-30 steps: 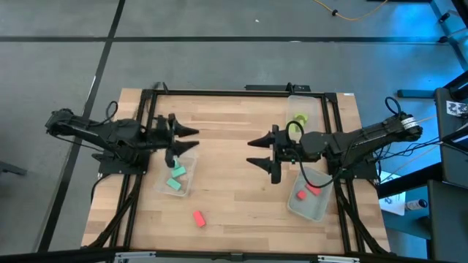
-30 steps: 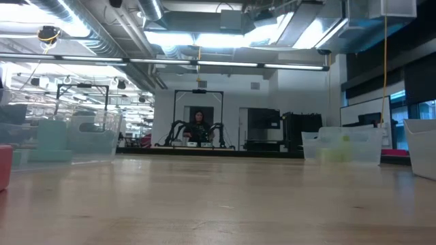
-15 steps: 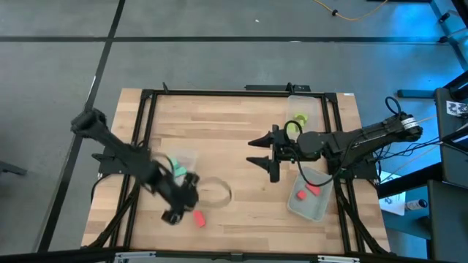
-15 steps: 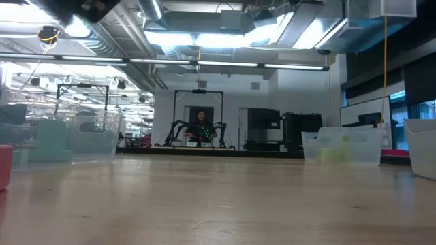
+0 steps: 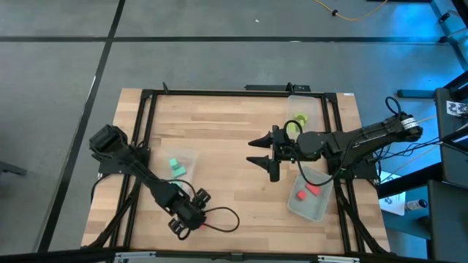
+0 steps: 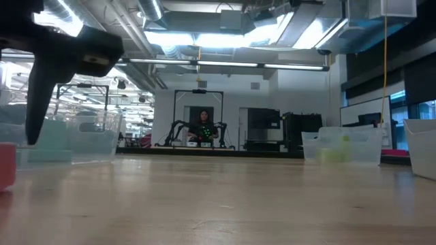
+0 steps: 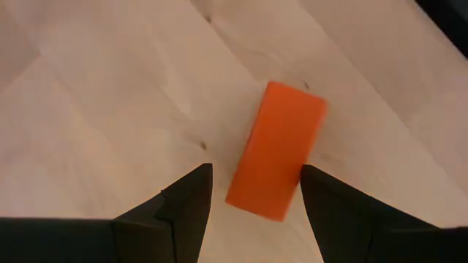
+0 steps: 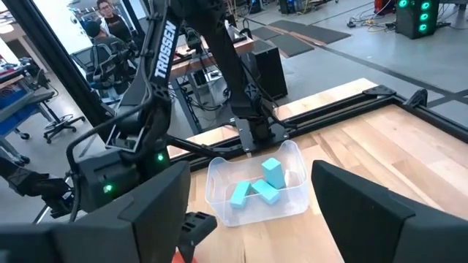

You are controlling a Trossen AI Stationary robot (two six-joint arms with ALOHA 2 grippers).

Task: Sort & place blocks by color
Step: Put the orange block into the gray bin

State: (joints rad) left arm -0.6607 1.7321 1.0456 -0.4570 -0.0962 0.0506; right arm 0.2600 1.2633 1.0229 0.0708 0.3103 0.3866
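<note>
One "TROSSEN" label, left arm [image 8: 157, 55]

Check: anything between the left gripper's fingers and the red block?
Nothing. The left wrist view shows the left gripper open, the red block lying between its fingers on bare wood, untouched.

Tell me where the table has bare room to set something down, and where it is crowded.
The table is bare along its far strip and in the middle, between the tub of teal blocks and the right gripper, which hangs open. Crowded: the near left corner, where the open left gripper straddles the red block, and the right edge with its two tubs.
</note>
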